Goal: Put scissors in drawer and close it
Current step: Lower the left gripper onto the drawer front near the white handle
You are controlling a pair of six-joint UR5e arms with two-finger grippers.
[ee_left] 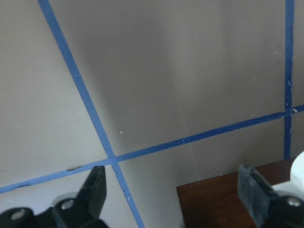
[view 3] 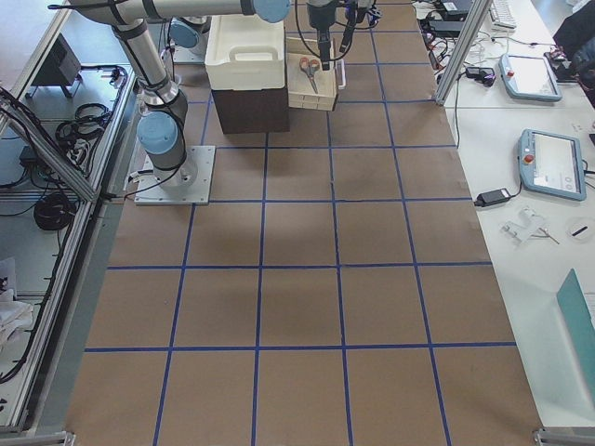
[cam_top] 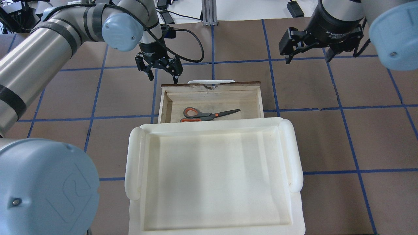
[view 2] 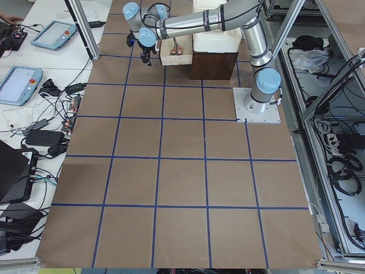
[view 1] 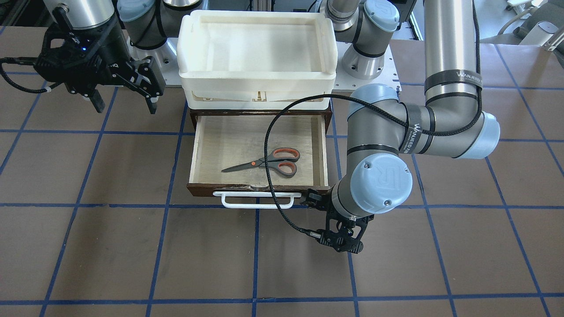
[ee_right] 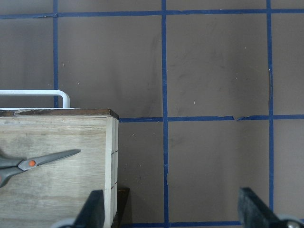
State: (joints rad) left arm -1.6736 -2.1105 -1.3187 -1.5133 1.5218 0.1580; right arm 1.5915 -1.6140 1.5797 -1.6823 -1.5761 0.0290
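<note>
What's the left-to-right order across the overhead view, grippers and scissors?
left gripper → scissors → right gripper. The drawer is left out: it lies under the scissors and its left end overlaps the left gripper.

- The table point(view 1: 132, 255) has a matte brown top, divided into large squares by blue tape lines point(view 1: 255, 259).
- A white bench point(view 2: 57, 63) stands along one side of it, with two teach pendants point(view 2: 54, 35) and loose cables point(view 2: 54, 123) on it.
- Aluminium posts point(view 2: 85, 28) rise at the table's edge.
- The light is even and the shadows are soft.
</note>
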